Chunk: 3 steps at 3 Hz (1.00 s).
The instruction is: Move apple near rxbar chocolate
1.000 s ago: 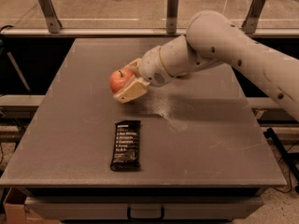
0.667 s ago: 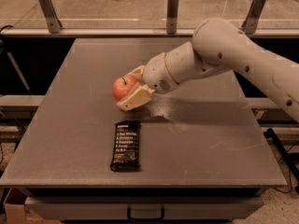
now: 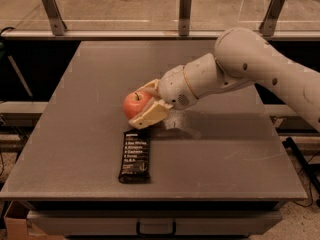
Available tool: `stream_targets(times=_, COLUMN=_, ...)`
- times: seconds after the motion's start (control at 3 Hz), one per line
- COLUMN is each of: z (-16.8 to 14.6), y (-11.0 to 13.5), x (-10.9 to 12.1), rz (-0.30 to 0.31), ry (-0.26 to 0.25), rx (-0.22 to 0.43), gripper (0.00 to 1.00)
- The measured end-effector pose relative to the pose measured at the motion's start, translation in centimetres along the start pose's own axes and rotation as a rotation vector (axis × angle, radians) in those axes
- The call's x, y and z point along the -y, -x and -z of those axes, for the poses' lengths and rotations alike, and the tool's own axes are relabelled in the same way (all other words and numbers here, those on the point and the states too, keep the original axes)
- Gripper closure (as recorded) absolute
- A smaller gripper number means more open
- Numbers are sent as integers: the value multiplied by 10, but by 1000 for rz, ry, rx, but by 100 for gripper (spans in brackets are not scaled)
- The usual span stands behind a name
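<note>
**Item 1. Pincer** (image 3: pixel 140 105). Two-finger type with cream-coloured fingers (image 3: pixel 150 116), mounted on a white jointed arm (image 3: pixel 250 64) that reaches in from the right over the worktop (image 3: pixel 75 84). State: opening around the apple, with one finger lying over its far side and the other under its near side. The pincer sits low, close above the worktop's middle.

**Item 2. Apple** (image 3: pixel 134 103). Round and red, with a paler yellowish flush on the side facing the camera. A short dark stem stands at the top. It is between the two fingers and bulges out past their left side. Whether its underside touches the worktop cannot be told.

**Item 3. Rxbar chocolate** (image 3: pixel 135 155). Flat black rectangular wrapper printed with several lines of white text, longer than the apple is wide. It lies flat on the worktop just in front of the pincer, its long side running toward the front edge. Its far end is just beside the tip of the nearer finger. The apple is near it but not touching.

**Item 4. Worktop.** Grey, matt and lightly scuffed, with a pale reflective patch directly under the pincer's wrist.

**Item 5. Metal posts** (image 3: pixel 185 9). Three, upright on the rail well behind the pincer.
</note>
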<state>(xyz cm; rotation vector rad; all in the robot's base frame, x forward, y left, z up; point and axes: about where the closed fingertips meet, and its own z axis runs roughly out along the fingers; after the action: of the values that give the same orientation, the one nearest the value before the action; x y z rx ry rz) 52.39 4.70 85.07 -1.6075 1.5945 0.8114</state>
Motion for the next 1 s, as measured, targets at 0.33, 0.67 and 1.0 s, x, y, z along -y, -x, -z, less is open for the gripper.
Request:
stream_targets(times=0.33, z=2, y=-3, x=-4, rz=3, ry=11, rx=-7, gripper=37)
stream_targets(times=0.67, z=2, y=-5, x=-4, rz=10, ry=20, rx=-14, gripper=12)
stream_targets(times=1.0, z=2, y=-5, x=-4, rz=14, ry=20, rx=-20, gripper=0)
